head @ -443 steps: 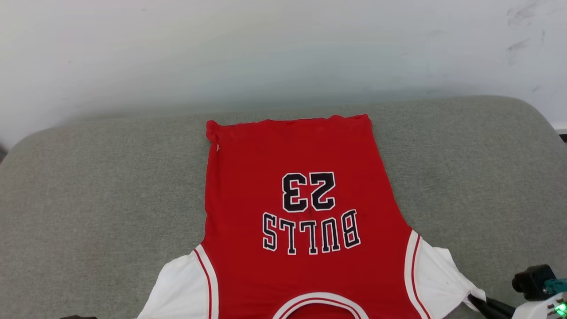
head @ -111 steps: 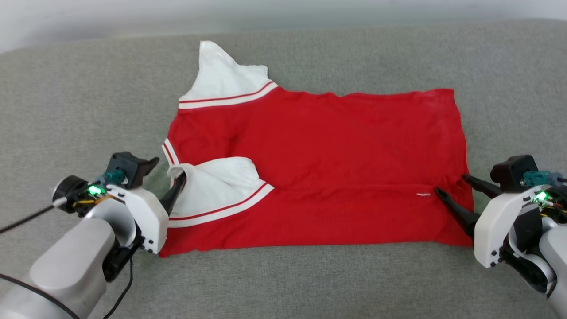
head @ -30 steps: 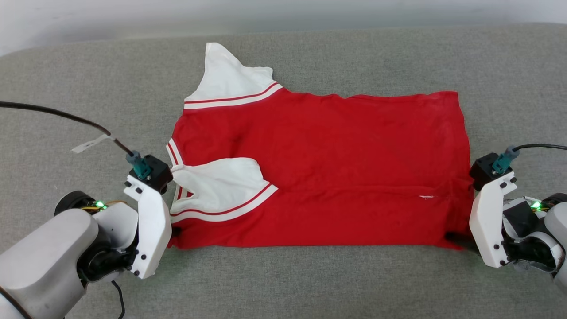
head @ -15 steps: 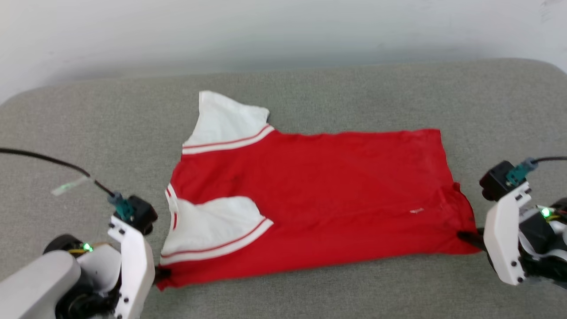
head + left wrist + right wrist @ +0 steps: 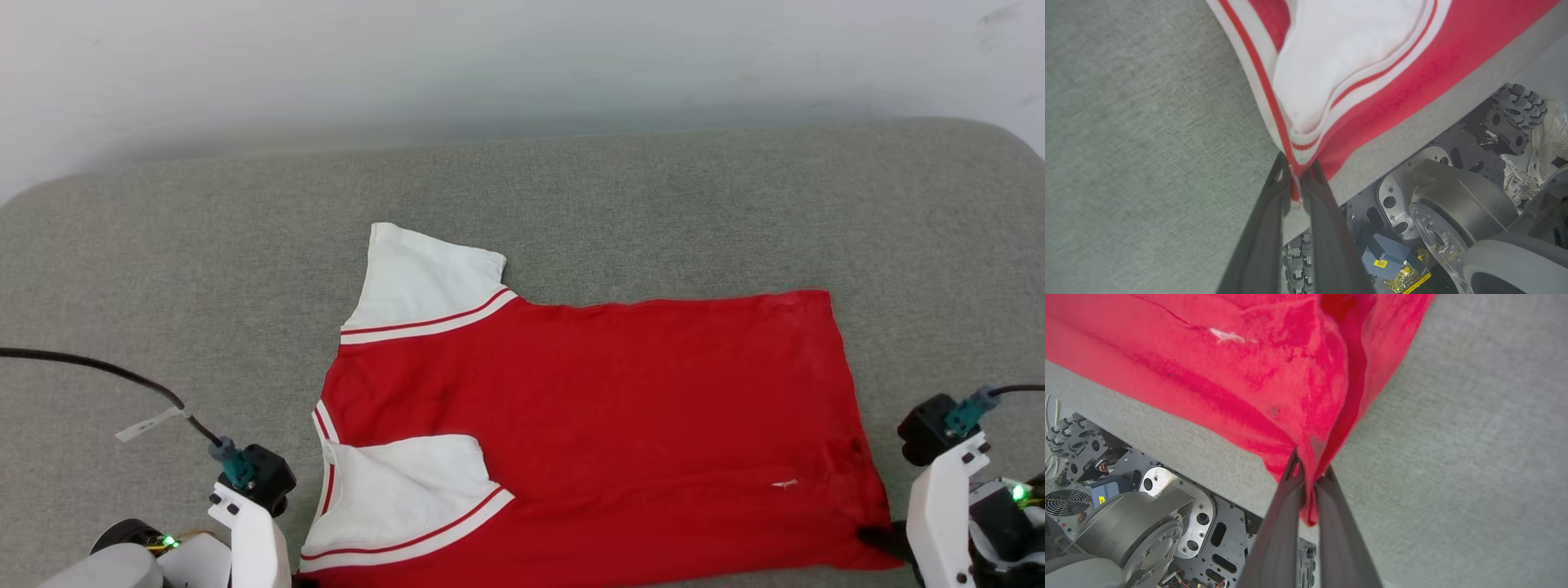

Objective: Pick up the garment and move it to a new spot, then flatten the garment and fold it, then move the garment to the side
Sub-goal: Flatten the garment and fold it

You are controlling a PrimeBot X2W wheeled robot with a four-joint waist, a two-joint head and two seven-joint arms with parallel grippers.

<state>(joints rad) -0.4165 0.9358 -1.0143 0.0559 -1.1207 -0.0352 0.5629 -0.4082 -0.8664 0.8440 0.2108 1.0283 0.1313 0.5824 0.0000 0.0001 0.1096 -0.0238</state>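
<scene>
Both pairs of jaws are pressing together on cloth. The left gripper (image 5: 1295, 173) is pinching the striped collar-end corner of the shirt (image 5: 620, 408), just below the folded-in sleeve (image 5: 400, 490), and the right gripper (image 5: 1310, 467) is pinching the plain red hem-end corner. The shirt is lying spread sideways on the grey cushion (image 5: 653, 204), close along the cushion's near edge, with its second sleeve (image 5: 424, 282) pointing toward the cushion's far side. Both pinched corners are sitting at the cushion's near edge.
</scene>
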